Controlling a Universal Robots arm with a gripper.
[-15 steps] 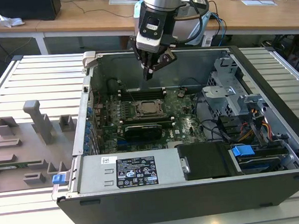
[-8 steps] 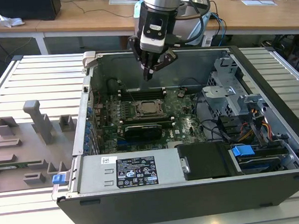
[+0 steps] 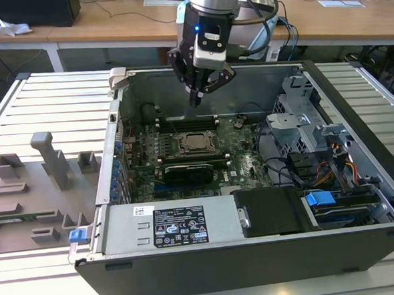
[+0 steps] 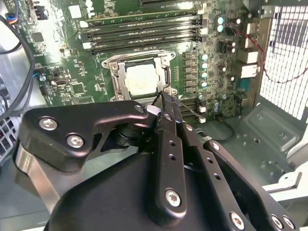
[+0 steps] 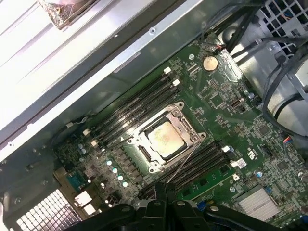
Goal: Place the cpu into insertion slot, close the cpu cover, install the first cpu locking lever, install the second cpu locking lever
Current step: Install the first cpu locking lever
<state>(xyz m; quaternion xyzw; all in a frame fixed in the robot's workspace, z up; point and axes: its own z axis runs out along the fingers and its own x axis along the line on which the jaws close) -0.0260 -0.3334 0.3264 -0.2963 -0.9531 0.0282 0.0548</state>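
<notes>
The cpu (image 3: 196,141) (image 4: 142,79) (image 5: 166,139) lies flat in the insertion slot on the green motherboard, its silver top showing through the window of the cpu cover (image 4: 120,79) (image 5: 186,128). The cover lies down around it and hides the slot's contact field. A thin wire locking lever (image 5: 185,159) (image 4: 190,110) slants up from beside the socket toward my fingertips. My gripper (image 3: 194,101) (image 4: 163,98) (image 5: 164,186) hangs above the board just behind the socket, shut. I cannot tell whether it touches the lever.
Long black memory slots (image 5: 130,108) run on both sides of the socket. A black expansion card (image 3: 192,171) lies in front of it, then the power supply (image 3: 168,226). Drive cage (image 3: 296,125) and cables fill the exterior view's right. A grey fixture (image 3: 44,170) sits outside the case.
</notes>
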